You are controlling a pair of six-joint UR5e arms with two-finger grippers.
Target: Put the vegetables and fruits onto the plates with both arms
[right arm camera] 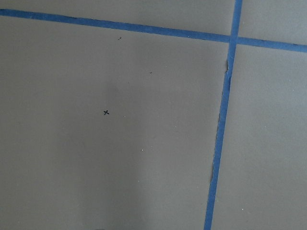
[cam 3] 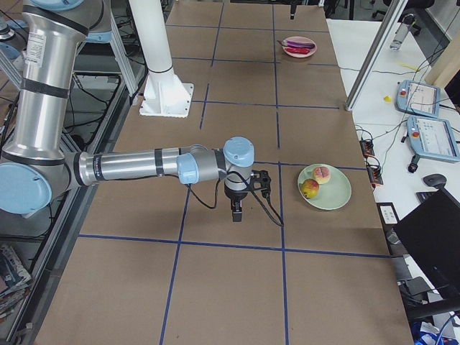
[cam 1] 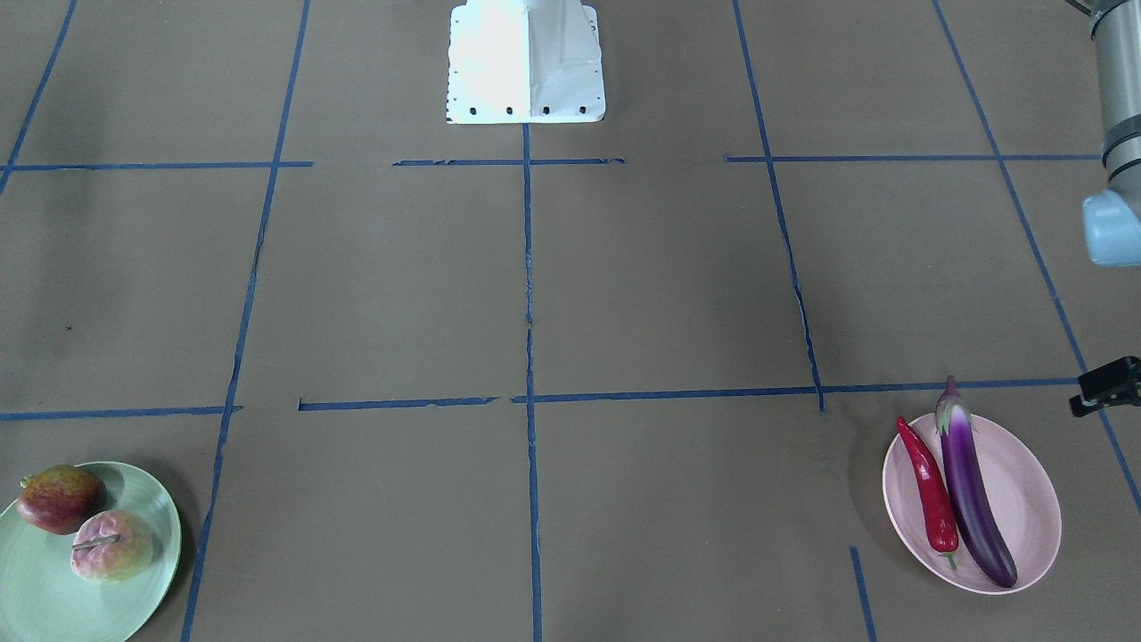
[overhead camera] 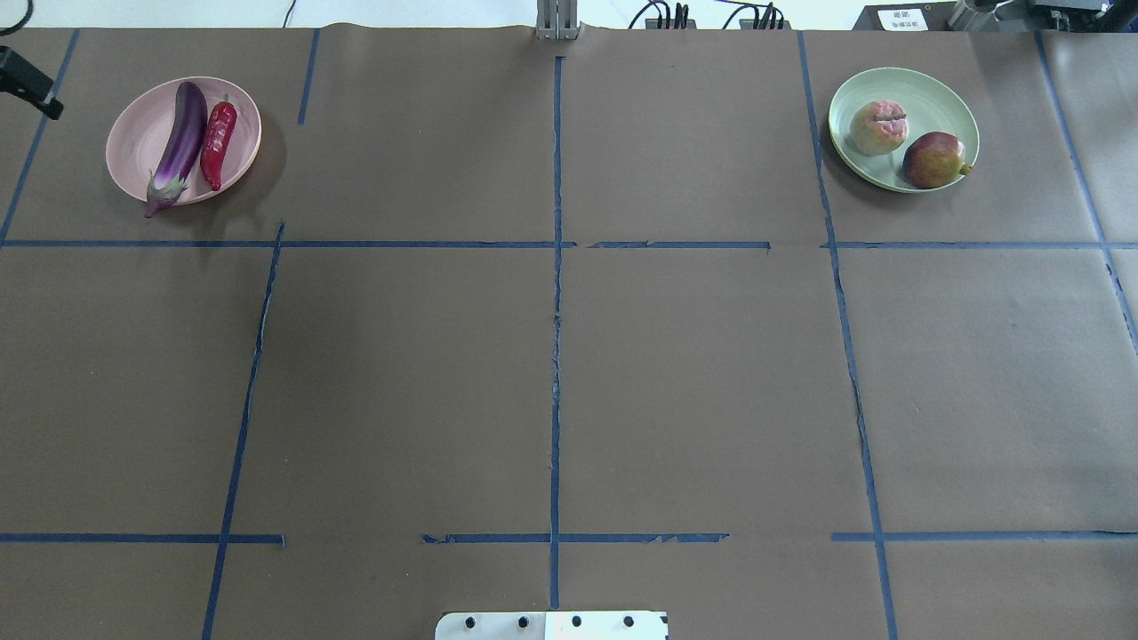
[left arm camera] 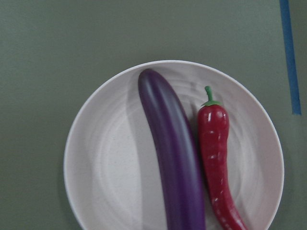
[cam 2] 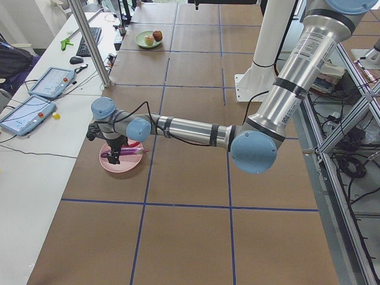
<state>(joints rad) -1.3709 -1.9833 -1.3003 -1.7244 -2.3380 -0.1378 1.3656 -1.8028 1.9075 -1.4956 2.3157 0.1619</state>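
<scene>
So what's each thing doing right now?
pink plate: holding both vegetables.
green plate: holding both fruits.
eggplant: lying on the pink plate, stem cap past the rim.
chili pepper: lying on the pink plate beside the eggplant.
dark red-green fruit: sitting on the green plate.
paler fruit: sitting on the green plate.
left gripper: above the pink plate; open or shut, cannot tell.
right gripper: over bare table; cannot tell.

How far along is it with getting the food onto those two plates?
Done, it seems: the eggplant and red chili lie together on the pink plate, and the dark fruit and paler fruit sit on the green plate. In hand: nothing visible; the left gripper hangs over the pink plate, the right gripper over bare table near the green one. Left: apparently nothing to move.
</scene>
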